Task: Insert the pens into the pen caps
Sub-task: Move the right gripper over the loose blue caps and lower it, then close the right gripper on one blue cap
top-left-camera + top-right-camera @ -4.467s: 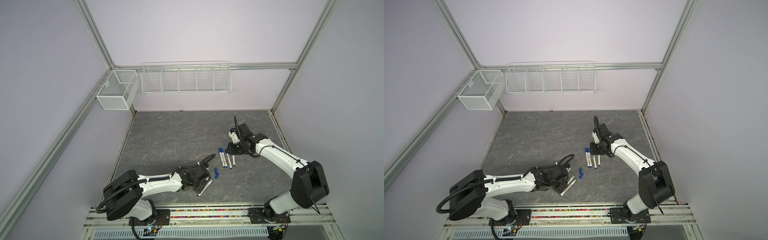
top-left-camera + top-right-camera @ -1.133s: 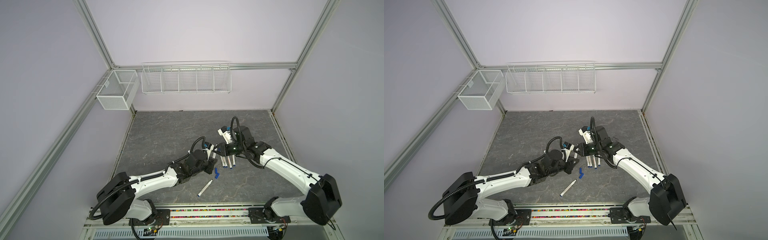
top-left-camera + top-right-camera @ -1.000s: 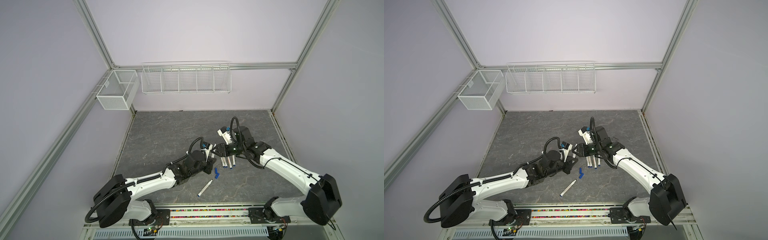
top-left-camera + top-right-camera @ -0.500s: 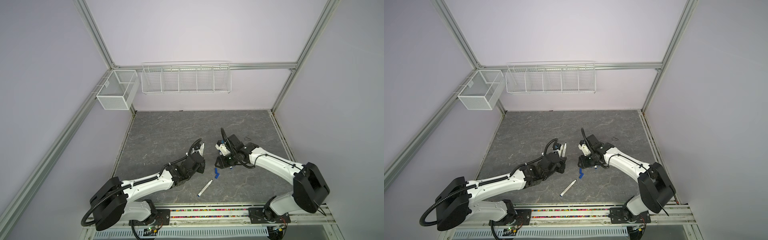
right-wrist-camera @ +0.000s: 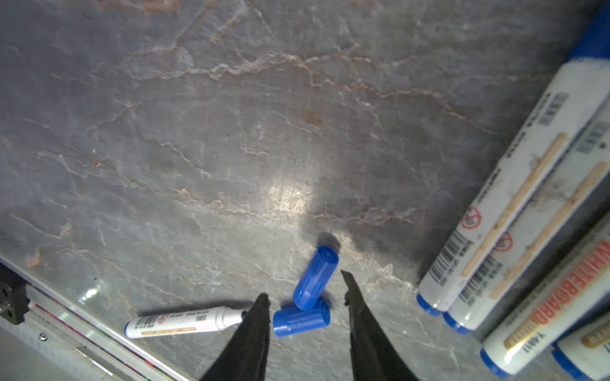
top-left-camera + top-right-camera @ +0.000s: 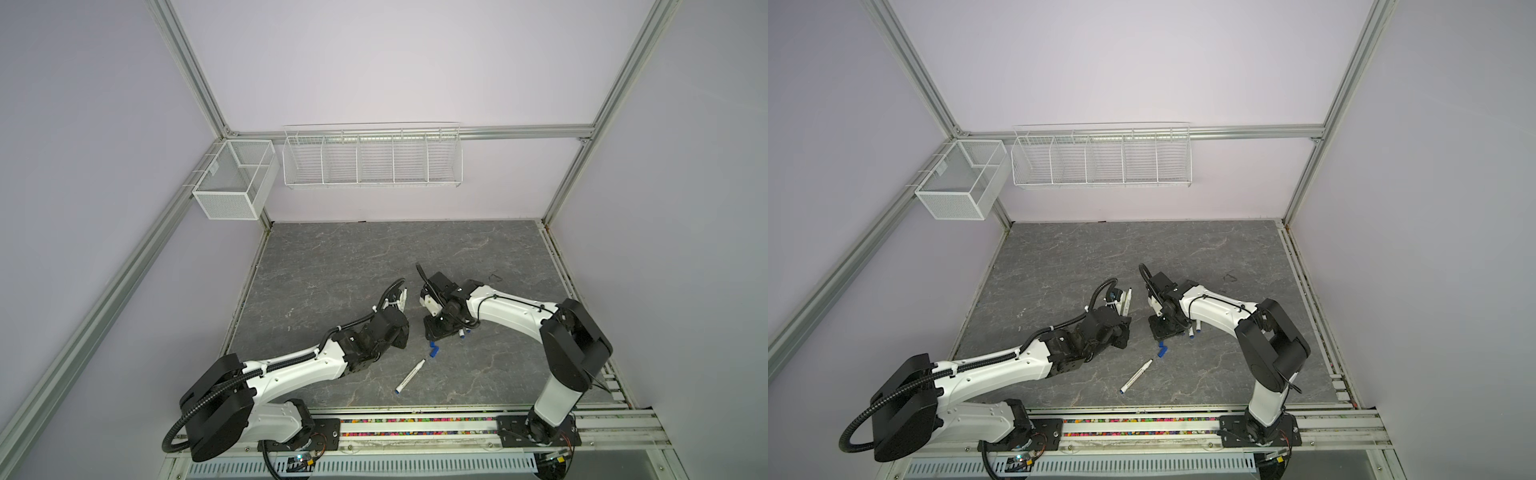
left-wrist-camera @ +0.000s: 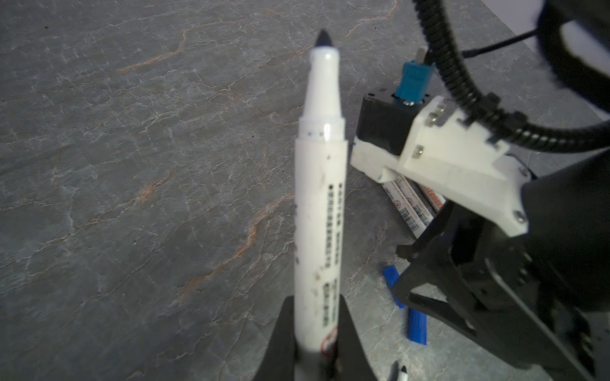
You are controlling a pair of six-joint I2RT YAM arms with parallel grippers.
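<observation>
Hanging baskets (image 6: pixel 372 183); pens (image 6: pixel 409 376), pen caps (image 6: pixel 434 351) on table (image 6: pixel 332 266)

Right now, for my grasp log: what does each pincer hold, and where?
Left pincer: uncapped white marker pen, gripped at its rear barrel. Right pincer: nothing, open over two small blue plastic caps.

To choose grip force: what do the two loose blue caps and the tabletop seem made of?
The caps: probably moulded plastic, smooth, slight sheen; even bright blue colour, soft highlights. The tabletop: grey stone or stone-print laminate, semi-gloss; pale and rusty veins, one glare spot. Which one, I cannot tell.
</observation>
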